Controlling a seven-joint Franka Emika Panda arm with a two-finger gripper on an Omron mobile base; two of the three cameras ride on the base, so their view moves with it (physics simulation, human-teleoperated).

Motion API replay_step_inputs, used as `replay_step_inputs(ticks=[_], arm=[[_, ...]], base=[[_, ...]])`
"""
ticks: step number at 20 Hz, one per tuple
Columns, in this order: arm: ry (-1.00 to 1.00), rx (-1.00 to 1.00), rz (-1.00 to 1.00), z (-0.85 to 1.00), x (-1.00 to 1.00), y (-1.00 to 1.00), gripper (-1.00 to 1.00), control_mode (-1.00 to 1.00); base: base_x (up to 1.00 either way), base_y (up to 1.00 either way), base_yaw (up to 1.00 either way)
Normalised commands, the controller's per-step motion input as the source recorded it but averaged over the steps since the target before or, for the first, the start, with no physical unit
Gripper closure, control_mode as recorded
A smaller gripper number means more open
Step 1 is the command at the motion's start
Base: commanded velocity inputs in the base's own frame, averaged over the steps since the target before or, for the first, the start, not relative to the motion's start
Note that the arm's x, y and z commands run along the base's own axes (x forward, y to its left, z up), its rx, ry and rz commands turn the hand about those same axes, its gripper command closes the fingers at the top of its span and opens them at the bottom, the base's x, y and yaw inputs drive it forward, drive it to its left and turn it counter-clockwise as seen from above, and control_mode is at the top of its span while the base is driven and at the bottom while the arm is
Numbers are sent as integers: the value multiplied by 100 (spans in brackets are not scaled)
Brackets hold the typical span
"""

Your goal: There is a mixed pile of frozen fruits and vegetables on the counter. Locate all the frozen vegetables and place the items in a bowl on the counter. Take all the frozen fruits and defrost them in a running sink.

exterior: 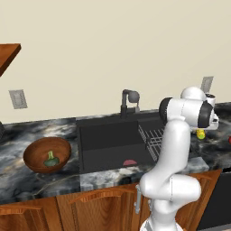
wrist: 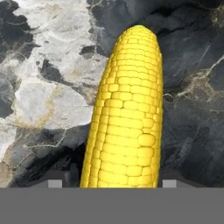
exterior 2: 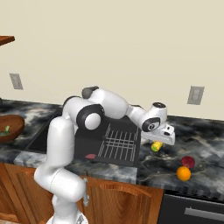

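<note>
Left base view: we see the wooden bowl (exterior: 47, 154) on the counter (exterior: 27, 180) left of the sink (exterior: 113, 142), with a dark green piece (exterior: 51, 159) lying inside it. A flat pinkish-red patch (exterior: 130, 162) lies on the sink floor. The arm's wrist blocks most of the corn cob (exterior: 200, 134); just a yellow bit peeks out below it.

Right base view: from this side we get the dark red ball (exterior 2: 188, 162) and the orange ball (exterior 2: 183, 173), close together on the counter to the right of the sink, near the front edge. The gripper (exterior 2: 160, 141) is down over the corn cob (exterior 2: 156, 146), which lies on the stone just beside the sink's wire rack (exterior 2: 119, 144).

Hand view: the corn cob (wrist: 127, 113) runs lengthwise up the middle, flat on the marbled top, its near end between the two finger tips. The jaws stand open and do not press on it.
</note>
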Motion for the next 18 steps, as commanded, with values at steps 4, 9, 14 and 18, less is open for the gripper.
replay_step_inputs(ticks=[4,9,14,18], arm=[[0,0,0,0,0,-1,100,-100],[-5,1,1,37,-8,6,100,-100],[-4,2,2,92,-19,40,100,-100],[-1,7,0,68,-34,46,100,-100]], base=[[0,0,0],[0,0,0],[0,0,0],[0,0,0]])
